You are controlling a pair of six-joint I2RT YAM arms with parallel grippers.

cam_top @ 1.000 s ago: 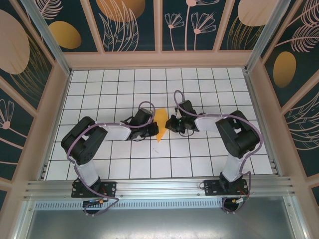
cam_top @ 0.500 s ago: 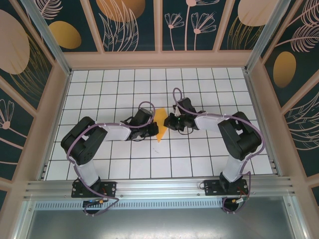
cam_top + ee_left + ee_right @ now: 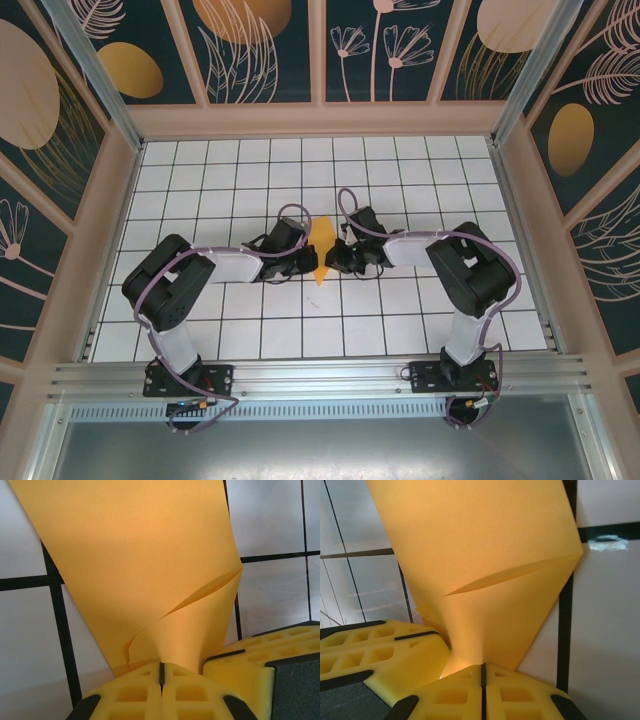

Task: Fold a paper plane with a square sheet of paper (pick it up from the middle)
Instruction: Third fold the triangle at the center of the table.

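The left gripper (image 3: 161,677), pads pressed together, pinches the bottom tip of the creased orange paper (image 3: 145,565) fanning up over the gridded table (image 3: 30,645), another yellow pad (image 3: 245,655) just right of that tip.

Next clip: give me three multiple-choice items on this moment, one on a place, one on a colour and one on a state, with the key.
1. Where is the folded orange-yellow paper sheet?
A. Between the left pincer and the right pincer, near the middle of the white gridded table
B. In the table's far left corner
C. At the table's near right edge

2. What colour are the foam pads of the pincers?
A. Blue
B. Yellow
C. White

3. How does the left pincer stand?
A. Wide open above the sheet
B. Shut on nothing, off to one side
C. Shut on the sheet

Key: 1 A, the top view shows the sheet between both arms' tips at mid-table. 2 B, both wrist views show yellow pads. 3 C, the left wrist view shows its pads meeting with the sheet's end pinched between them.
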